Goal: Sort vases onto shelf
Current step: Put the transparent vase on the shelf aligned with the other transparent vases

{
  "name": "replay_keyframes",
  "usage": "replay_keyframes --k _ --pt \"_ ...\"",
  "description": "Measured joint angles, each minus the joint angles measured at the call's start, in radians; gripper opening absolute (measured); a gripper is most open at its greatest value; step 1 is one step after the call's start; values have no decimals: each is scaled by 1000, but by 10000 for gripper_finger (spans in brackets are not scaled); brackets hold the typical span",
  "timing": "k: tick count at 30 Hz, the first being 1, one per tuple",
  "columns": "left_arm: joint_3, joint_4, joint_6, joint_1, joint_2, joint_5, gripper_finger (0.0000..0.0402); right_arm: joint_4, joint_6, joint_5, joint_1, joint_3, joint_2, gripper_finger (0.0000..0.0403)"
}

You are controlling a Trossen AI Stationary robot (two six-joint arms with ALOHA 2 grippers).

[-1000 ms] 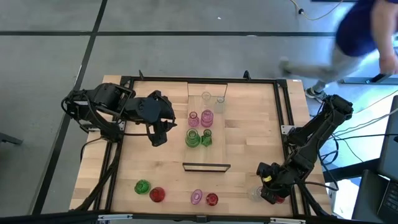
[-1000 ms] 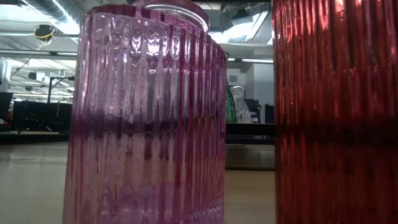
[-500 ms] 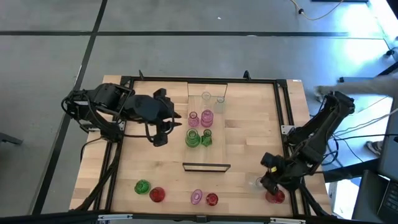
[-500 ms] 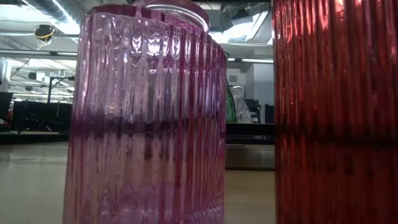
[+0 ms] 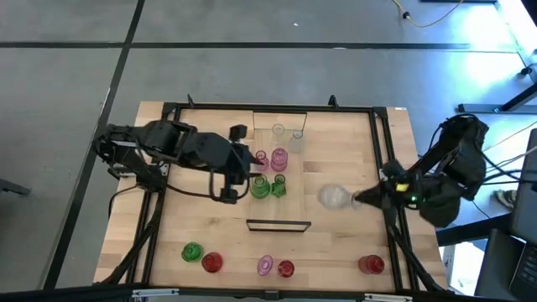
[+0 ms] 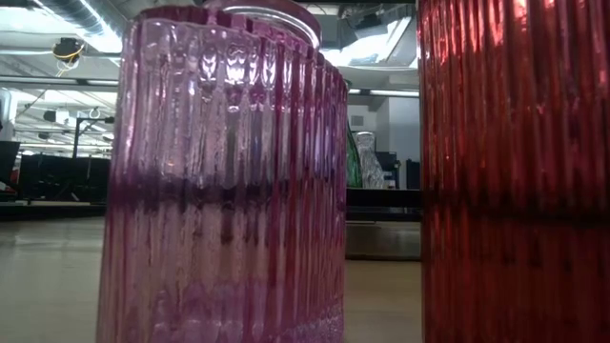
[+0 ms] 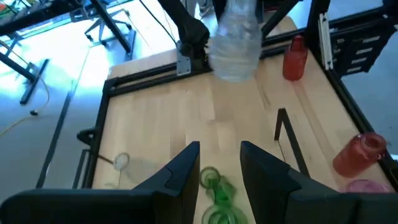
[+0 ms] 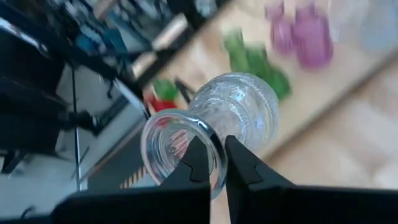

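My right gripper (image 5: 357, 200) is shut on a clear vase (image 5: 334, 197), held in the air to the right of the shelf (image 5: 289, 205); the left wrist view also shows this vase (image 7: 235, 40). On the shelf stand two clear vases (image 5: 278, 131), two pink vases (image 5: 279, 158) and two green vases (image 5: 260, 186). My left gripper (image 7: 217, 168) hovers open just left of the green vases (image 7: 217, 193), touching nothing. My right gripper grips the clear vase by the rim of its mouth (image 8: 214, 163), one finger (image 8: 199, 155) seemingly inside the opening and the other outside at the neck. It comes from the table's right, slanting down. The vase is lifted clear, lying roughly level, belly pointing away toward the shelf.
Along the near edge stand a green vase (image 5: 192, 251), a red one (image 5: 211, 262), a pink one (image 5: 265, 266) and two more red ones (image 5: 285, 268) (image 5: 371, 265). A pink vase (image 6: 224, 181) and a red one (image 6: 515, 171) fill the low view. Black frame rails (image 5: 388, 159) border the table.
My right gripper has risen from the near right corner and gone toward the far edge and the shelf, taking the clear vase off the table; the vase has tipped from upright to lying level. My left gripper has moved right toward the shelf and rolled.
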Motion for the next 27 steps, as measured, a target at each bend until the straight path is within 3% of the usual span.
replay_keyframes --k 2,8,14,20,27 --pt "0 41 1 2 25 -4 108 6 -49 31 -28 25 3 0" --pt "0 161 65 22 72 -25 118 96 -203 -36 -174 34 16 0" --pt "0 286 117 55 75 -11 187 201 -342 -125 -332 35 30 0" --pt "0 301 114 78 77 6 269 302 -458 -221 -480 35 56 0" --pt "1 322 161 67 110 14 301 471 -574 -375 -640 35 106 0"
